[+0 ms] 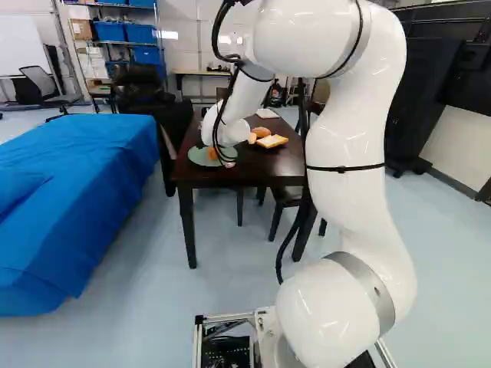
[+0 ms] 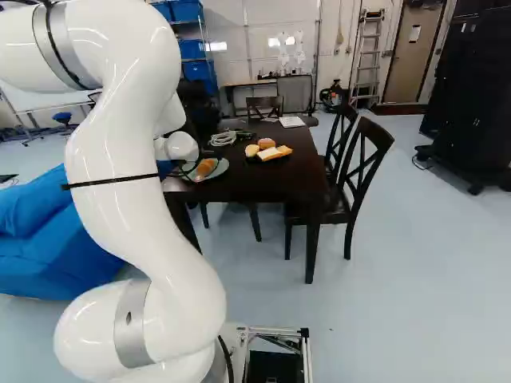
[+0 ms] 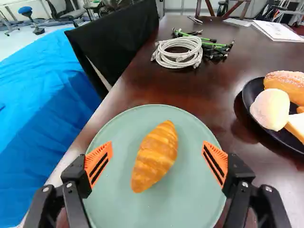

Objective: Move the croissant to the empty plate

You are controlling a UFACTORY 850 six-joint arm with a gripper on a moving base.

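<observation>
The croissant [image 3: 155,156] is lying on the green plate [image 3: 156,209], ahead of the gripper [image 1: 224,158] and lined up with the gap between its fingers. Both orange pads [image 3: 98,161] are standing wide apart, one to each side of the croissant, and the tool is grasping nothing (green is showing between each pad and the crust). The croissant is sitting slantwise, one end pointing toward the coiled cable [image 3: 178,52] farther up the dark table [image 3: 137,78]. The black plate [image 3: 256,123] is resting beside the green one, on the side away from the blue cover [image 3: 42,123]; it is carrying a pale round roll [image 3: 270,109], a long sugared roll [image 3: 287,84] and a slice of bread [image 3: 297,126].
</observation>
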